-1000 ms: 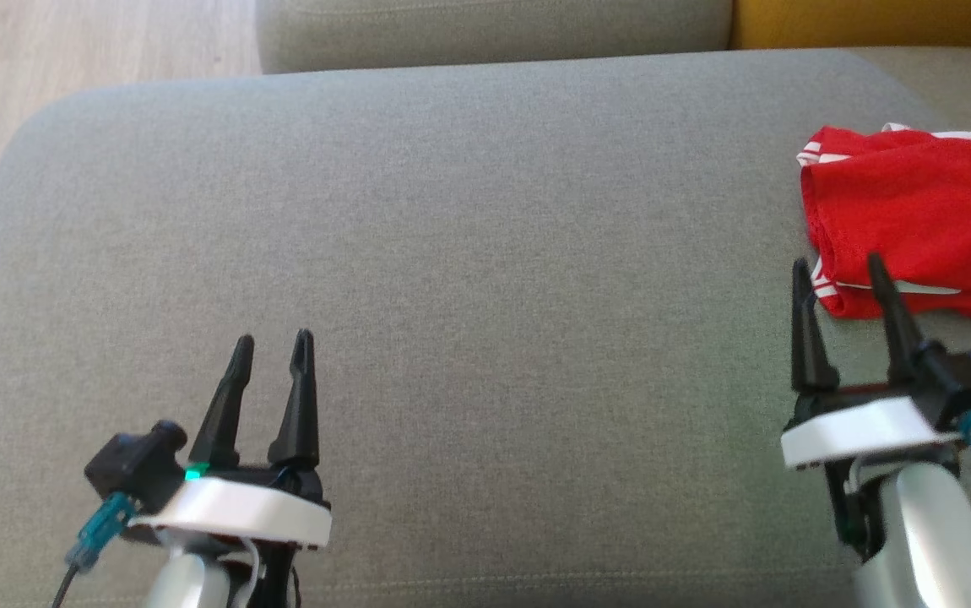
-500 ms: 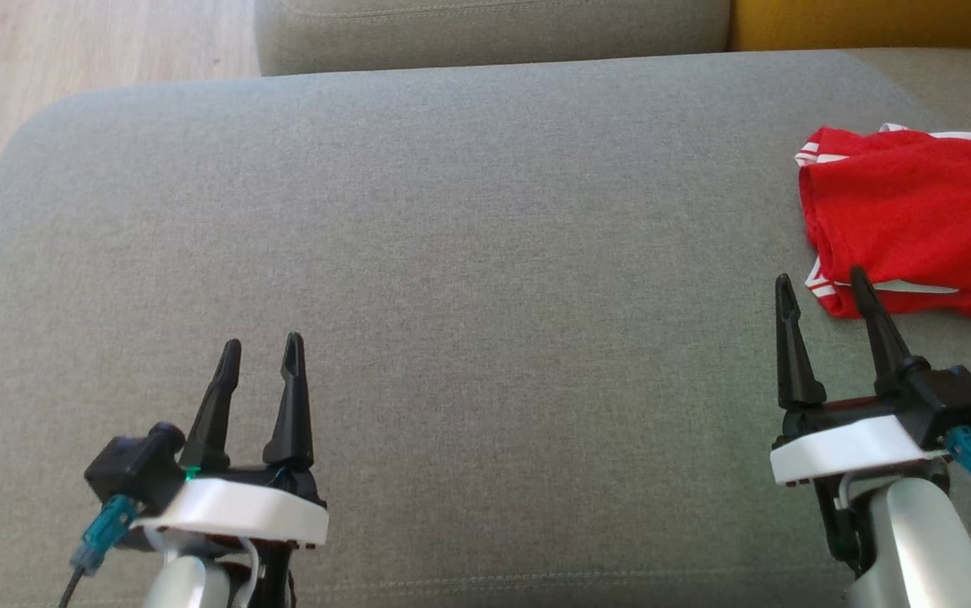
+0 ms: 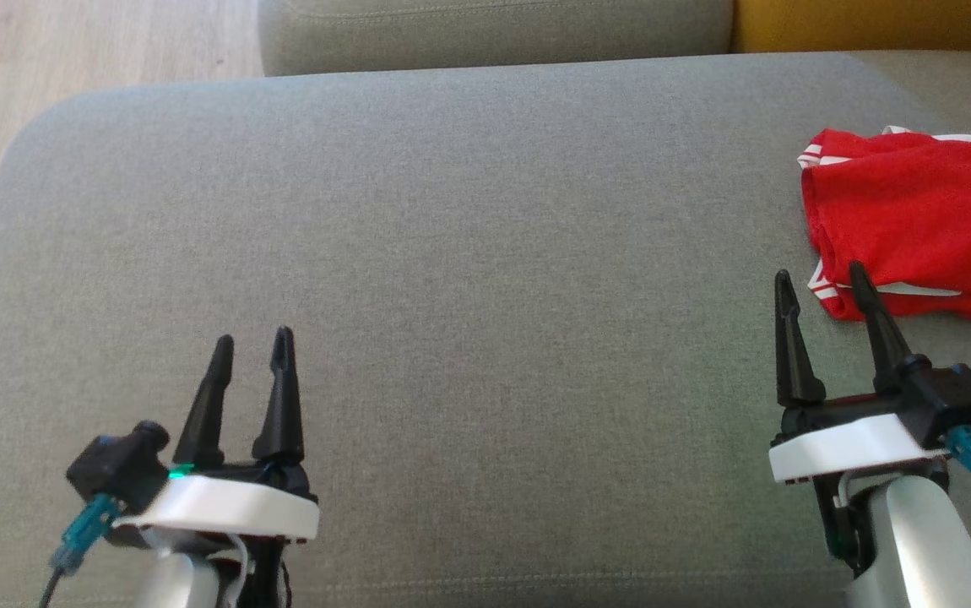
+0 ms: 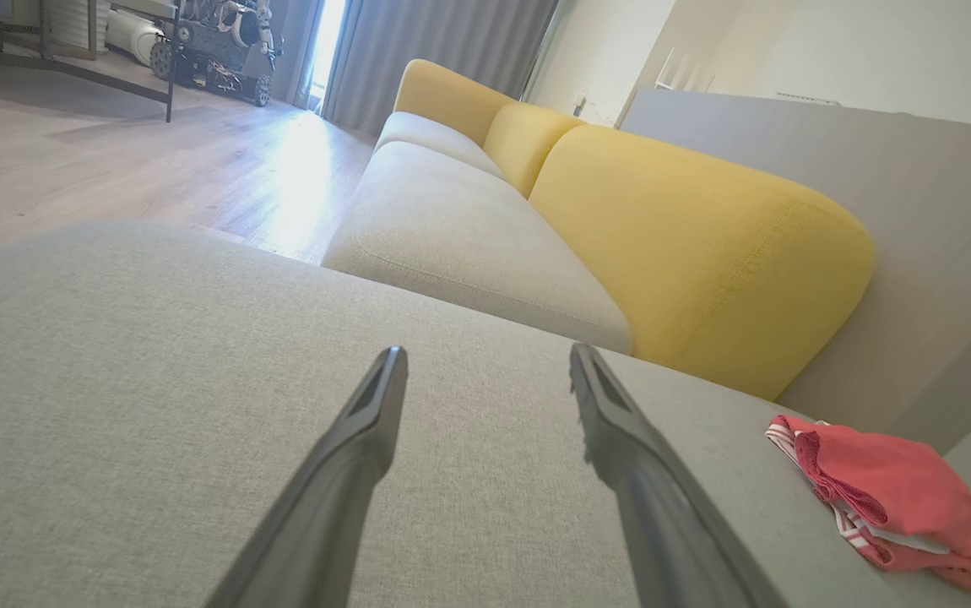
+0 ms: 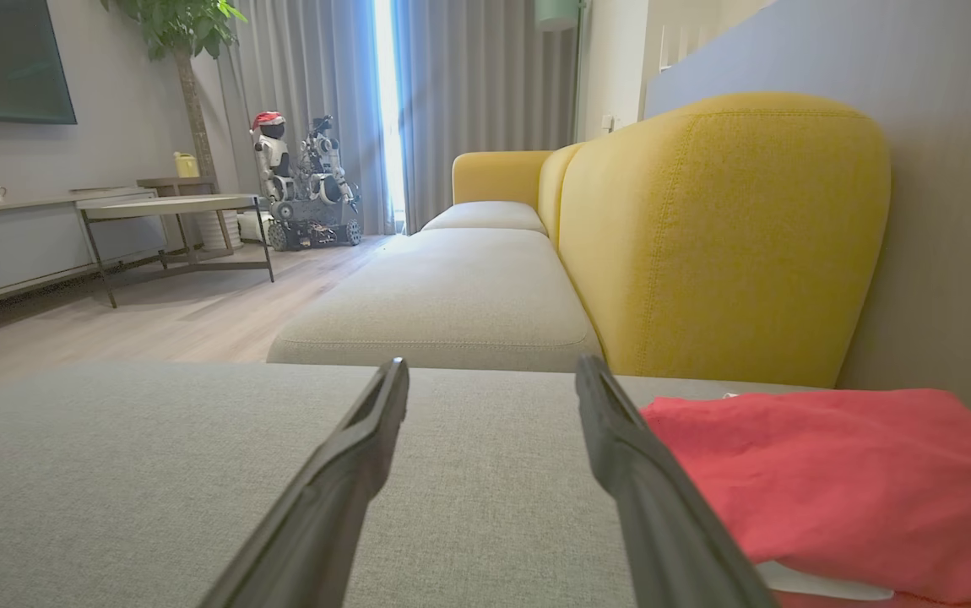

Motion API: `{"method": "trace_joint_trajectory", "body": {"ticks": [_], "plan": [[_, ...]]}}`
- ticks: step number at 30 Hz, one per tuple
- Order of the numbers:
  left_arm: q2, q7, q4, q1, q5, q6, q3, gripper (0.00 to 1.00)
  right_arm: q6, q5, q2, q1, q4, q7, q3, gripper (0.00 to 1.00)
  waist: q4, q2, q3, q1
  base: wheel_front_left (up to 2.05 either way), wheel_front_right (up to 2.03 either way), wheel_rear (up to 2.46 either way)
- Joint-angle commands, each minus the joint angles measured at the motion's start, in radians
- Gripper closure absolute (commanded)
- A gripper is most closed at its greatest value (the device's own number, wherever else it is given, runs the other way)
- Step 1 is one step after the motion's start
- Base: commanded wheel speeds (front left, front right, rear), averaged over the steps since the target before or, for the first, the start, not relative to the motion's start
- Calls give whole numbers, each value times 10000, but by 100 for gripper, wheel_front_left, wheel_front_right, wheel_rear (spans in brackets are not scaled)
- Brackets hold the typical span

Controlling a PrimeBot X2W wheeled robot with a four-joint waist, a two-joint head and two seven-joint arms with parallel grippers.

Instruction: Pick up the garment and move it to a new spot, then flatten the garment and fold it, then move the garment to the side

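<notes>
One television (image 5: 8, 59) hangs far left of the garment (image 5: 832, 473), right wrist view.

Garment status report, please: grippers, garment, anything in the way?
Both open, empty: left gripper over cushion, right gripper beside garment. Garment loosely folded at cushion's right end. Nothing in the way.

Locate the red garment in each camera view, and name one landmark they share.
Head view: red garment at the right edge, mid-height, lying on the grey seat cushion.
Left wrist view: garment in the lower right corner, small.
Right wrist view: garment at the lower right, large and close.
Shared landmark: the yellow backrest, beyond the garment in all three views.
</notes>
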Motion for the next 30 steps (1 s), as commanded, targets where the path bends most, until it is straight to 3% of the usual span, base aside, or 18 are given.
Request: {"method": "trace_joint_trajectory", "body": {"ticks": [1,8,9,30], "plan": [[16,-51,-430,-294,-93,-73,473,0,-9,59,-21,-35,-366,-110,303,0,17,0,-39,1,0,0,0],[16,-51,-527,-145,-454,-231,573,0,-9,21,-21,43,-357,-110,351,0,39,0,-126,1,0,0,0],[0,0,-195,40,-455,-208,225,100,0,3,0,240,-12,0,117,100,39,0,-127,1,0,0,0],[95,446,386,-17,-2242,-345,443,100,-1,2418,-57,371,321,482,34,100,8,0,-233,1,0,0,0]]}}
